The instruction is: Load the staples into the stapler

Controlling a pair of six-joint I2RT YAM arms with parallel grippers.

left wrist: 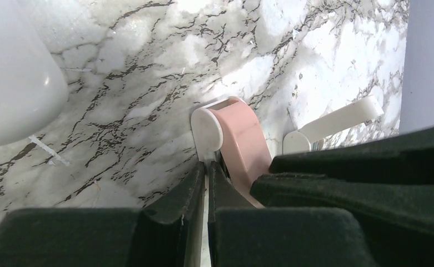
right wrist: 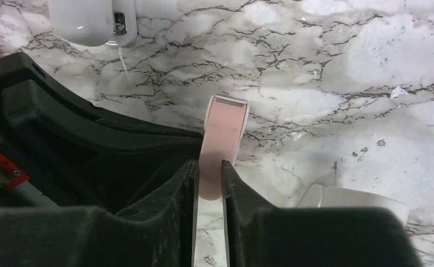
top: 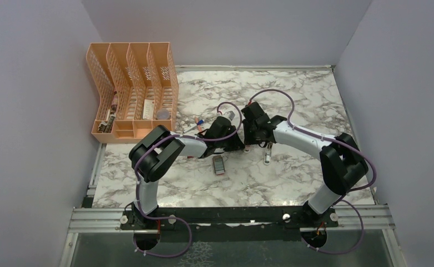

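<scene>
On a marble table [top: 292,181], the staples [top: 219,165] lie left of centre. The left gripper [left wrist: 206,167] has its fingers almost together at the white end of a pink block [right wrist: 224,125]. The right gripper [right wrist: 209,167] is clamped on that block. The stapler [top: 268,153] lies just to its right.

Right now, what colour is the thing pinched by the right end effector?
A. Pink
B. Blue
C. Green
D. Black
A: the right wrist view shows the right end effector with its fingers closed on a pink block that has white edges.
</scene>
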